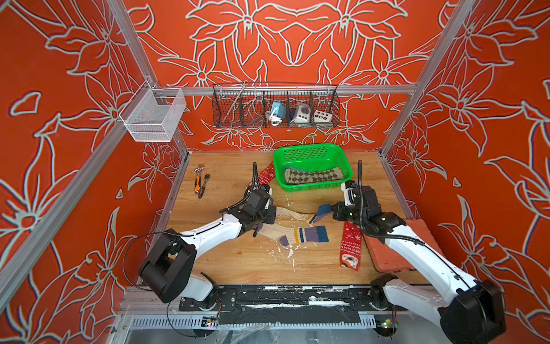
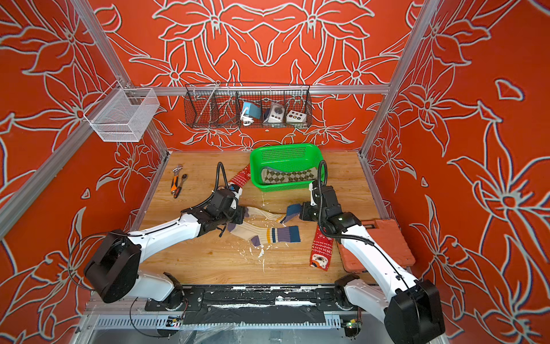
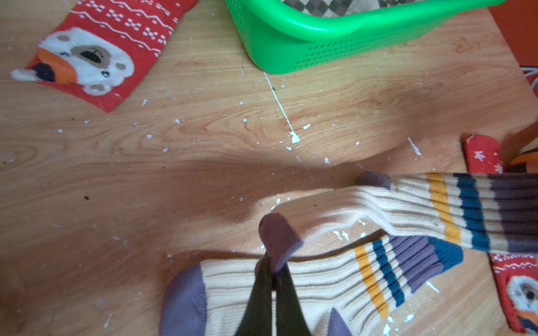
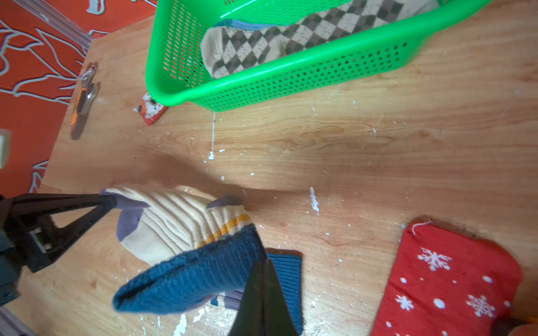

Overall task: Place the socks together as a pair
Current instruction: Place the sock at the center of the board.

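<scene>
One cream sock with a purple toe (image 1: 300, 235) lies flat at mid-table. Its mate (image 1: 293, 215) hangs stretched just above and behind it between both grippers. My left gripper (image 3: 272, 267) is shut on the purple toe end (image 3: 279, 235). My right gripper (image 4: 263, 263) is shut on the blue cuff (image 4: 189, 279). A red snowflake sock (image 1: 350, 247) lies right of them, partly under my right arm. Another red sock (image 1: 267, 174) lies against the green basket (image 1: 312, 187), which holds an argyle sock (image 1: 312, 175).
An adjustable wrench and a second hand tool (image 1: 201, 184) lie at the back left of the wooden table. A reddish tool case (image 1: 395, 247) sits under my right arm at the right edge. A wire rack (image 1: 276, 107) and a white mesh bin (image 1: 153, 114) hang on the frame.
</scene>
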You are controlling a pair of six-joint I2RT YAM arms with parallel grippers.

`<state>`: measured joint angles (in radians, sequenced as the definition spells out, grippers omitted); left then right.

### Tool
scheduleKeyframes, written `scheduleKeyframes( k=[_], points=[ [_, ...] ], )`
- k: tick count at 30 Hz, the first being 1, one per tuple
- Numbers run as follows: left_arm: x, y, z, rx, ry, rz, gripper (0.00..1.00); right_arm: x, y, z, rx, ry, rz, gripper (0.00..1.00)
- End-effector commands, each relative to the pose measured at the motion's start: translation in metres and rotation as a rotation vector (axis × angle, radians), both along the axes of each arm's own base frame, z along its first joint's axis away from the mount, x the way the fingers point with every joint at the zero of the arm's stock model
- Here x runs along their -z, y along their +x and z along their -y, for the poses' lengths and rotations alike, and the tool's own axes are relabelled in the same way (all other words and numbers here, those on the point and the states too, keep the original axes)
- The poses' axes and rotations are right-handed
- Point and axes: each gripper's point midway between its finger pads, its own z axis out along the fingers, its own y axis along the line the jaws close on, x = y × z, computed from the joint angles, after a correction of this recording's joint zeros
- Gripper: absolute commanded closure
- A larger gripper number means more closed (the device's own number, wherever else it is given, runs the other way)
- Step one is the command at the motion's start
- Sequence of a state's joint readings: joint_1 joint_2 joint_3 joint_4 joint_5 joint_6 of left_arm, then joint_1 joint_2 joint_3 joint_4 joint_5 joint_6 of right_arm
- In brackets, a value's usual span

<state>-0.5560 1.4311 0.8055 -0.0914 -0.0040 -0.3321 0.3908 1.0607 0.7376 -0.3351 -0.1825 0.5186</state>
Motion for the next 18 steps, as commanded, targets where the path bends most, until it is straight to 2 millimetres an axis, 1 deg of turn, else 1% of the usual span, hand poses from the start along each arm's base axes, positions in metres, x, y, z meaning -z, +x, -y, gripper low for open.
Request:
scheduleKeyframes(
  k=[1,5,10,12,13,15,18],
  points=[
    [-0.006,-0.008,-0.009,-0.012,0.005,0.004,1.00,-0.012,-0.004,-0.002,0.001,0.062,0.032,1.00],
    [-0.029,-0.026,-0.011,-0.012,-0.106,0.062,1.00,-0.024,-0.024,-0.010,-0.042,0.154,0.024,1.00],
    [-0.067,-0.054,-0.009,0.026,-0.277,0.123,1.00,-0.035,-0.050,-0.021,-0.104,0.263,-0.015,1.00],
    [-0.082,-0.066,-0.007,0.056,-0.345,0.143,1.00,-0.037,-0.058,-0.025,-0.126,0.292,-0.042,1.00],
    [-0.083,-0.071,-0.006,0.067,-0.359,0.139,1.00,-0.037,-0.061,-0.027,-0.140,0.307,-0.056,1.00],
    [-0.079,-0.078,-0.007,0.075,-0.361,0.116,1.00,-0.032,-0.066,-0.030,-0.152,0.327,-0.085,1.00],
    [-0.059,-0.078,-0.013,0.047,-0.326,0.091,1.00,-0.018,-0.066,-0.030,-0.134,0.329,-0.114,1.00]
  ],
)
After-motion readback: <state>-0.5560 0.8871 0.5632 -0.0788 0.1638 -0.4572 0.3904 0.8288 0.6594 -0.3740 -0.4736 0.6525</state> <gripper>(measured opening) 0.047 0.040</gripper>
